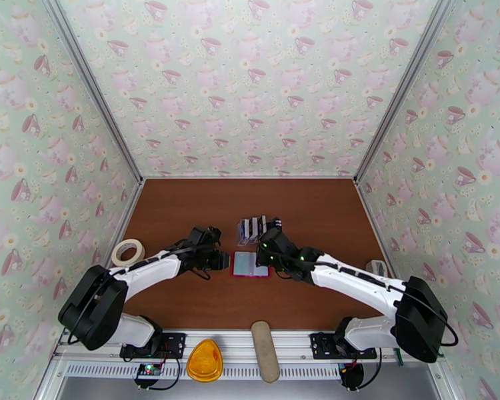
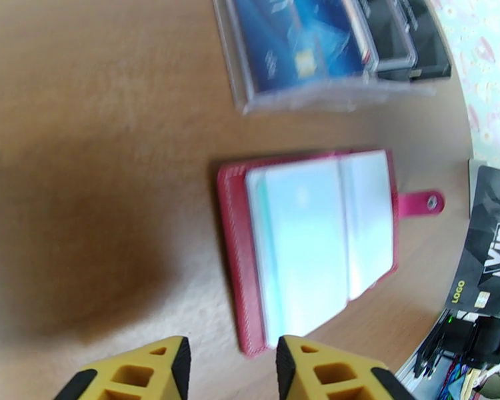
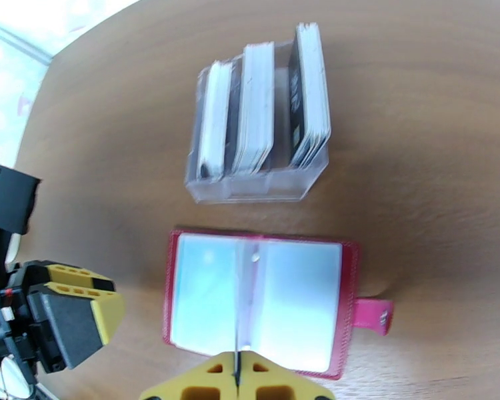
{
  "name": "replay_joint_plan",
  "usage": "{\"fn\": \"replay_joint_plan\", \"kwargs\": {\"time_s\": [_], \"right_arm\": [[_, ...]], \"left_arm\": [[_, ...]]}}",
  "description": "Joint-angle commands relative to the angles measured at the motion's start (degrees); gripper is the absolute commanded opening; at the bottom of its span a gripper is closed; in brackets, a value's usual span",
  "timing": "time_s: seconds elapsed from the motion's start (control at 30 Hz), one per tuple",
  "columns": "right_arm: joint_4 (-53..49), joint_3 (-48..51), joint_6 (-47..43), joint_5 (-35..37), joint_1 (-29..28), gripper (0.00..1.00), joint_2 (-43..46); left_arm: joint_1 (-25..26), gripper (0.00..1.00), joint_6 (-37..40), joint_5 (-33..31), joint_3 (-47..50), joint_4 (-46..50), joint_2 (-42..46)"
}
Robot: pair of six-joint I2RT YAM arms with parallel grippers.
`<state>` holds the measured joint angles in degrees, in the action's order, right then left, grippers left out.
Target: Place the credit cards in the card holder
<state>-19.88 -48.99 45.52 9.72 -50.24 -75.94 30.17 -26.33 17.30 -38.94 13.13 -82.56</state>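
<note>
The red card holder (image 1: 251, 264) lies open on the brown table, pale pockets up (image 2: 310, 248), snap tab to one side (image 3: 373, 313). Behind it, several credit cards (image 3: 263, 121) stand on edge in a clear plastic piece (image 2: 303, 55). My right gripper (image 3: 237, 371) is shut on a black credit card (image 2: 493, 251) marked VIP. The card is upright and edge-on over the holder's middle fold. My left gripper (image 2: 231, 358) stands open at the holder's left edge with nothing between its yellow fingers (image 3: 77, 308).
A roll of tape (image 1: 128, 252) lies at the table's left side. A small pale object (image 1: 378, 267) sits at the right edge. An orange piece (image 1: 204, 361) and a beige oblong (image 1: 265, 351) rest on the front rail. Patterned walls close in three sides.
</note>
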Motion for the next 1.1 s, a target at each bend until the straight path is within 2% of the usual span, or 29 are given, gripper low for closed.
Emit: {"fn": "replay_joint_plan", "kwargs": {"time_s": [0.0,0.23,0.37,0.73,1.07], "right_arm": [[6.34,2.23,-1.15,-3.23,0.00,0.00,2.38],[11.09,6.38,-1.49,-5.84,1.14,0.00,3.45],[14.61,8.74,-0.98,-9.62,4.05,0.00,2.35],[28.00,16.07,-0.20,-23.04,11.38,0.00,0.65],[40.08,21.77,2.53,-30.17,14.16,0.00,-4.83]], "left_arm": [[0.54,0.45,0.92,1.00,1.35,-2.06,0.84],[1.03,0.46,1.71,1.52,1.72,-4.49,-1.26],[1.15,0.45,1.87,2.14,0.83,-6.18,-4.00],[1.29,0.35,2.50,3.30,-3.83,-7.33,-9.03],[1.46,0.25,2.07,6.10,-3.14,-12.38,-10.65]]}}
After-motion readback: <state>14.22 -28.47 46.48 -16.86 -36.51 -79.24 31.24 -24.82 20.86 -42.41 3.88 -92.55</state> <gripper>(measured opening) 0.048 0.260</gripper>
